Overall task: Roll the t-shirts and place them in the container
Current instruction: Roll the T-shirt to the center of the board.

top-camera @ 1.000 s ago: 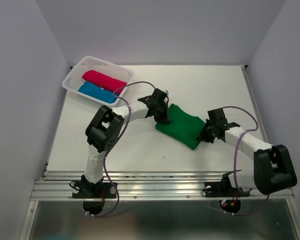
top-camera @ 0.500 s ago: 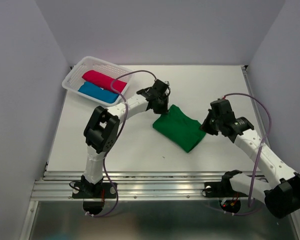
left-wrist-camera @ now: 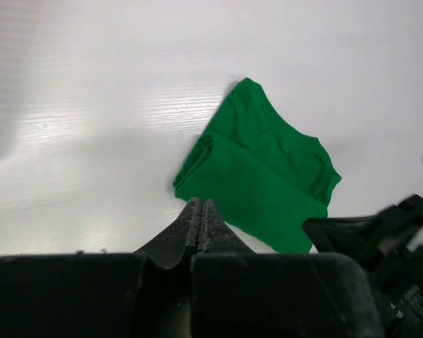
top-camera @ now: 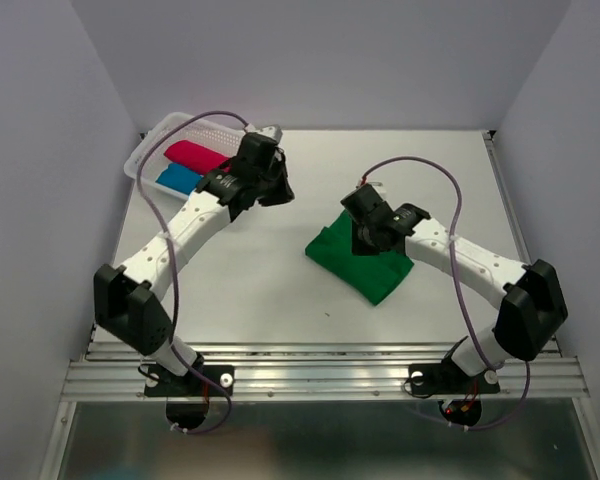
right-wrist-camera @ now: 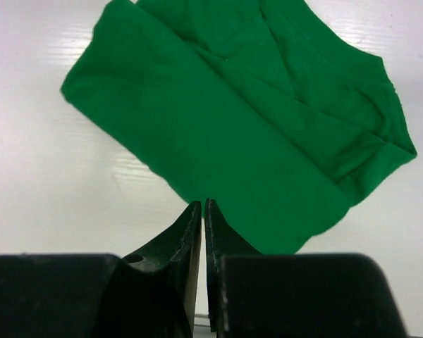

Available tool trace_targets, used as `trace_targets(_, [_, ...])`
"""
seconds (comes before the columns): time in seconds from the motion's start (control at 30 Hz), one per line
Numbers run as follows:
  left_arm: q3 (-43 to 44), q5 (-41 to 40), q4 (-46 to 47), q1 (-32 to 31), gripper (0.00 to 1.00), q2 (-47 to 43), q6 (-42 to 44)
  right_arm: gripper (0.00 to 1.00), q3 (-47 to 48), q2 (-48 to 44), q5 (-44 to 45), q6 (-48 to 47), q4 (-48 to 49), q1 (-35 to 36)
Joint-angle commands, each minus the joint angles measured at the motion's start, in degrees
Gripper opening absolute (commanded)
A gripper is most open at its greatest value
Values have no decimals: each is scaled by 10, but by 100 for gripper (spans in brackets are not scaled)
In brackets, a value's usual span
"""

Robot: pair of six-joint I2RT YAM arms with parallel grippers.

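The green t-shirt (top-camera: pixel 368 268) lies folded into a strip on the white table; it also shows in the left wrist view (left-wrist-camera: pixel 262 184) and the right wrist view (right-wrist-camera: pixel 245 127). My left gripper (top-camera: pixel 279 194) is shut and empty, held off to the shirt's left; its tips (left-wrist-camera: pixel 201 205) point at the shirt's near corner. My right gripper (top-camera: pixel 364 241) hovers over the shirt's near edge, jaws shut with nothing between them (right-wrist-camera: pixel 202 205). A crimson-pink rolled shirt (top-camera: pixel 194 155) and a blue rolled shirt (top-camera: pixel 176 178) lie in the basket.
The white perforated basket (top-camera: pixel 156 135) stands at the back left corner, close behind my left arm. The right arm's wrist (left-wrist-camera: pixel 381 236) shows at the lower right of the left wrist view. Grey walls enclose the table on three sides.
My left gripper has let the shirt go and pulled back left toward the basket. My right arm has swung left, over the shirt's near edge. The shirt has barely shifted.
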Motion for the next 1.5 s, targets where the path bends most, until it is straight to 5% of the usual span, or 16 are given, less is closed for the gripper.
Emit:
trace_targets(0.0, [-60, -25, -28, 19, 3, -89, -14, 11, -2, 50, 10, 5, 43, -3])
trace_targets(0.23, [-143, -51, -38, 26, 3, -206, -54, 9, -85, 152, 24, 18, 123, -3])
trace_targets(0.47, [-174, -102, -60, 29, 4, -294, -72, 13, -56, 56, 6, -16, 82, -3])
trace_targets(0.67, [-192, -120, -49, 29, 6, -330, -100, 46, 18, 24, 23, -90, -3, 22])
trace_targets(0.73, [-203, -122, -45, 30, 6, -334, -107, 67, 26, 37, 37, -125, -20, 38])
trace_targets(0.9, [-219, -145, -41, 29, 6, -344, -114, 99, 20, 74, 114, -196, -16, 111])
trace_targets(1.2, [-234, -206, -32, 30, 11, -372, -111, 100, -53, 80, 199, -316, 81, 133])
trace_targets(1.47, [-237, -201, -26, 30, 12, -349, -109, 97, -89, 71, 115, -368, 134, 133])
